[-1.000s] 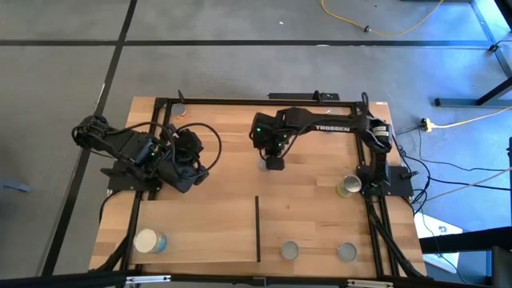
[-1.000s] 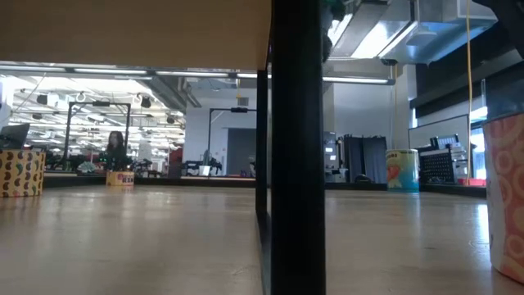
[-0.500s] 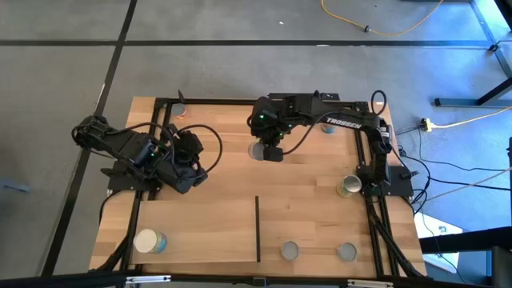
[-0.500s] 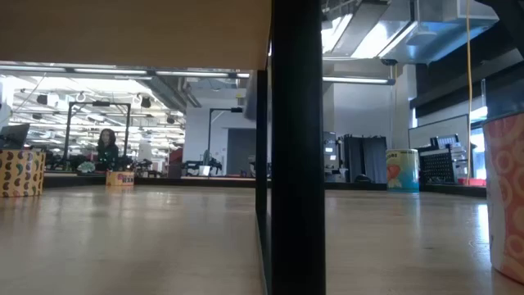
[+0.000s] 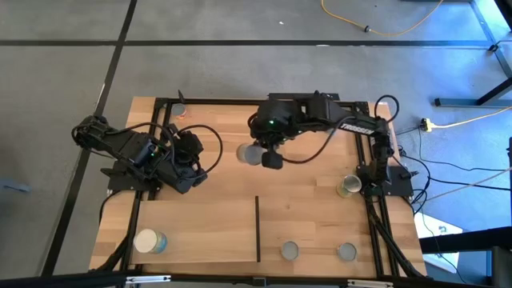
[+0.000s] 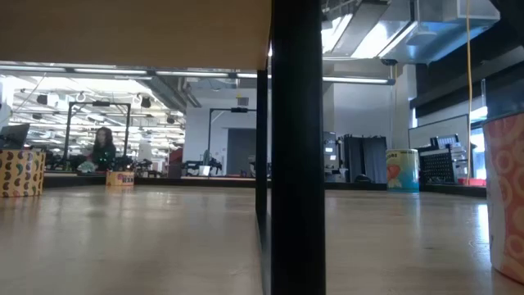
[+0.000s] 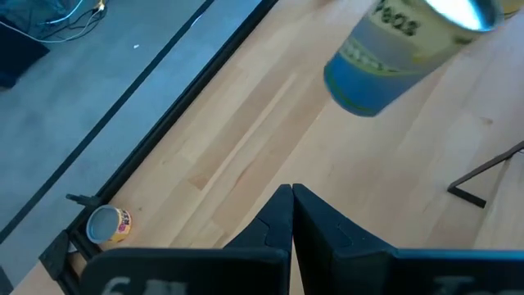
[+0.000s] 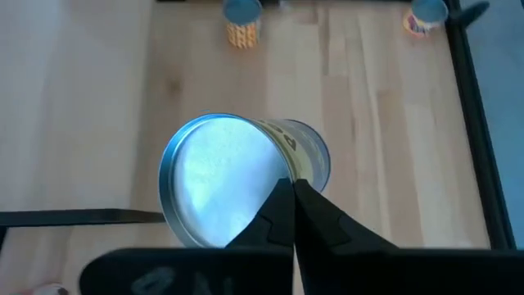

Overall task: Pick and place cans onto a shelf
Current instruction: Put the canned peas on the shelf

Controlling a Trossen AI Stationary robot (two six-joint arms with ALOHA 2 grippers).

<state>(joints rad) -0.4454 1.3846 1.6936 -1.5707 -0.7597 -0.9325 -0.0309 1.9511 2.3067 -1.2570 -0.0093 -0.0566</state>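
In right claw (image 5: 272, 160): can (image 5: 249, 154)

The left gripper (image 7: 291, 215), its two dark fingers (image 7: 270, 225) pressed together, points over a pale wooden surface (image 7: 270, 123) toward a blurred can (image 7: 397, 49) with a yellow and blue label, while a small can (image 7: 106, 225) stands near the surface's black-framed edge.

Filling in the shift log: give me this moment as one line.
right gripper: shut, holding grey-topped can, mid-table | left gripper: shut, waiting at table's left | can: held by right gripper, not on shelf
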